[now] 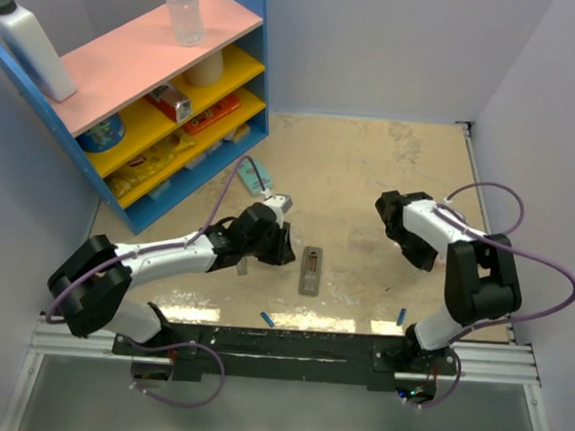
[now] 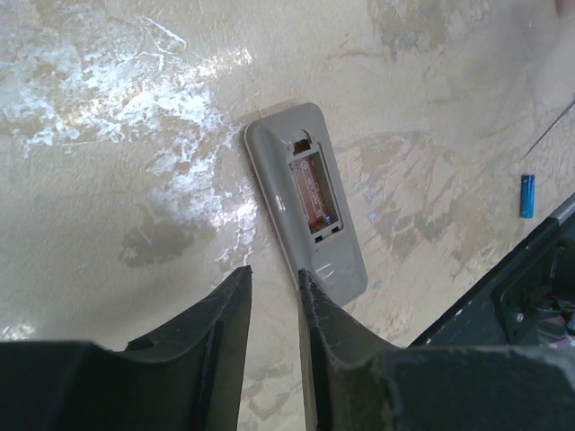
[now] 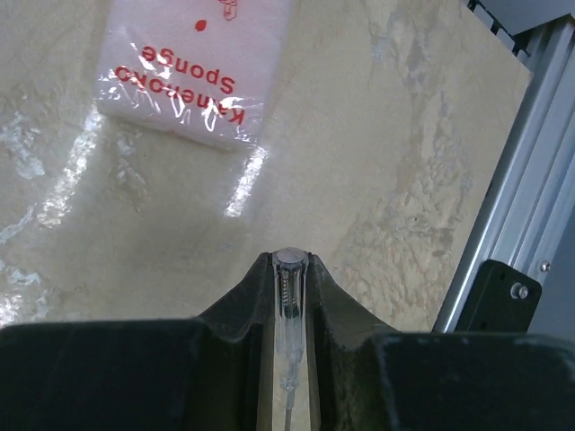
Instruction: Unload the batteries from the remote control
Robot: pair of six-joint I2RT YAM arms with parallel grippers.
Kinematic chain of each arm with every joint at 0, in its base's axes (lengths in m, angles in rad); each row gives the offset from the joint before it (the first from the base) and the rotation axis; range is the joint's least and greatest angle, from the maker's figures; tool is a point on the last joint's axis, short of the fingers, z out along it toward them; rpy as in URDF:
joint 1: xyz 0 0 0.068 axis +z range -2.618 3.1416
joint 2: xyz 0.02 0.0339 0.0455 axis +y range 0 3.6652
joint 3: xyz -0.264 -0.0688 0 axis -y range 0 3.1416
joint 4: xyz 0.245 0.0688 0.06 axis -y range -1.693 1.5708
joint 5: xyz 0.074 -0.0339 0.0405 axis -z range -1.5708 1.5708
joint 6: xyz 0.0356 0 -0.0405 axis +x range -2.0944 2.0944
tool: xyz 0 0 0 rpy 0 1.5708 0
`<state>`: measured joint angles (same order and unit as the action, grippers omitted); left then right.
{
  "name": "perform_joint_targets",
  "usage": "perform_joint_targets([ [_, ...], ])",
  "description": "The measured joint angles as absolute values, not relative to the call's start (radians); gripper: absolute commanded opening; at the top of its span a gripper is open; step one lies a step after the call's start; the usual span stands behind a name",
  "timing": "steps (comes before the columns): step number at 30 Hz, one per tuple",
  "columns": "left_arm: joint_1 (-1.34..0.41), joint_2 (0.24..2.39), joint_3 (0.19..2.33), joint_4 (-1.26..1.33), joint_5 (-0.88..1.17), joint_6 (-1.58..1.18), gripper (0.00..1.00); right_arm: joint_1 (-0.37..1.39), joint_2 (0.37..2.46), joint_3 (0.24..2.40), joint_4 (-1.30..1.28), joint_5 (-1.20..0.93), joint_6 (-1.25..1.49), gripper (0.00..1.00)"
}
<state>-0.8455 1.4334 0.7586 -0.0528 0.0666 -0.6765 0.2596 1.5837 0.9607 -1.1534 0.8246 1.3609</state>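
The grey remote control lies flat on the table with its back up. Its battery bay is uncovered and looks empty. One small blue battery rests near the front rail, and another lies further right and also shows in the left wrist view. My left gripper hovers just left of the remote's near end, jaws a little apart with nothing between them. My right gripper is off to the right, shut on a clear-handled tool.
A blue shelf unit with packets and bottles stands at the back left. A white sponge packet lies ahead of the right gripper. The metal rail runs beside it. A teal flat item lies behind the left arm.
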Motion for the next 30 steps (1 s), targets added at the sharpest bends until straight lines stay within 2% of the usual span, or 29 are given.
perform_joint_targets([
  [4, -0.843, 1.375, 0.725, -0.076, 0.062, -0.660, 0.34, 0.281, 1.567, 0.947, -1.040, 0.802, 1.233, 0.00],
  [11, -0.809, 1.317, 0.693, -0.100, 0.062, -0.636, 0.36, 0.375, 1.338, 0.780, -0.705, 0.622, 0.957, 0.00],
  [19, -0.794, 1.309, 0.690, -0.098, 0.075, -0.634, 0.36, 0.454, 1.369, 0.762, -0.497, 0.427, 0.808, 0.00],
  [25, -0.792, 1.309, 0.689, -0.097, 0.093, -0.633, 0.36, 0.484, 1.406, 0.763, -0.457, 0.406, 0.807, 0.00],
  [30, -0.792, 1.309, 0.689, -0.096, 0.105, -0.632, 0.36, 0.482, 1.460, 0.828, -0.571, 0.484, 0.899, 0.00],
])
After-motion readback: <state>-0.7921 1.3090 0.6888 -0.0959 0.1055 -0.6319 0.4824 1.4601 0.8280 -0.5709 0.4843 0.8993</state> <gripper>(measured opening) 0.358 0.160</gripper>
